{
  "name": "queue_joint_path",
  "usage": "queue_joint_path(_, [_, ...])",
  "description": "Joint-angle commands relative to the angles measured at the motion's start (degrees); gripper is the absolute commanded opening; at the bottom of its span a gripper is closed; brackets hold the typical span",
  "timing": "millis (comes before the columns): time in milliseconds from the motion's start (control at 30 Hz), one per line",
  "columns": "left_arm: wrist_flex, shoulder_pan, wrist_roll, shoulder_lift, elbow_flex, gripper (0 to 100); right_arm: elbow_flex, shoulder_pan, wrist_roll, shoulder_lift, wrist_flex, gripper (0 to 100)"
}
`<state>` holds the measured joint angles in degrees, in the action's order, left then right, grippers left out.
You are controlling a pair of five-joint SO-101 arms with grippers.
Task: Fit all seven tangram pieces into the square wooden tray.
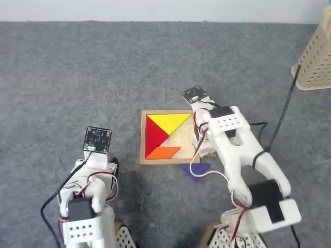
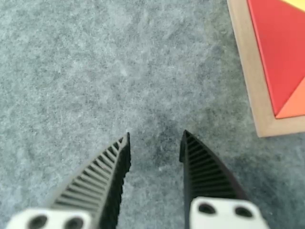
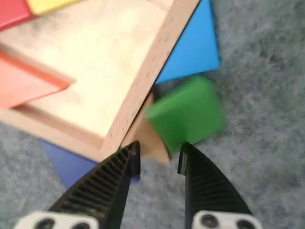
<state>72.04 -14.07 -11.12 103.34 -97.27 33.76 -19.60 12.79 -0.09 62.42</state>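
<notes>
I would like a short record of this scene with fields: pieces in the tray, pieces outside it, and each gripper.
in tray: red piece, yellow piece, orange piece
outside tray: blue triangle, green square, tan piece, dark blue piece, around one tray corner
left gripper: open, over bare carpet
right gripper: open, above the tan piece

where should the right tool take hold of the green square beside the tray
Probably from straight above, pinching the green square across the edge facing the blue triangle and the opposite edge over carpet. It lies about flat, those edges are parallel, and a gap shows by the blue triangle, while another edge meets the tan piece.
</notes>
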Motion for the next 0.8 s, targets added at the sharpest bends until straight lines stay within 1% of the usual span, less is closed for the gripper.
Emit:
queue_joint_path(0, [0.26, 0.09, -0.26, 0.35, 0.66, 17, -1.32, -1.19, -0.88, 1.80, -3.03, 14.2])
queue_joint_path(200, [0.26, 0.09, -0.26, 0.35, 0.66, 17, -1.32, -8.13, -2.73, 2.33, -3.12, 14.1])
queue_joint_path(300, [0.26, 0.09, -0.26, 0.35, 0.66, 17, -1.32, -9.80, -2.73, 2.42, -3.38, 14.1])
queue_joint_path(567, [0.26, 0.09, -0.26, 0.35, 0.66, 17, -4.40, -9.63, -2.55, 3.38, -2.24, 14.3])
queue_joint_path(767, [0.26, 0.09, -0.26, 0.35, 0.66, 17, -4.22, -5.58, -1.32, 3.47, -1.10, 14.3])
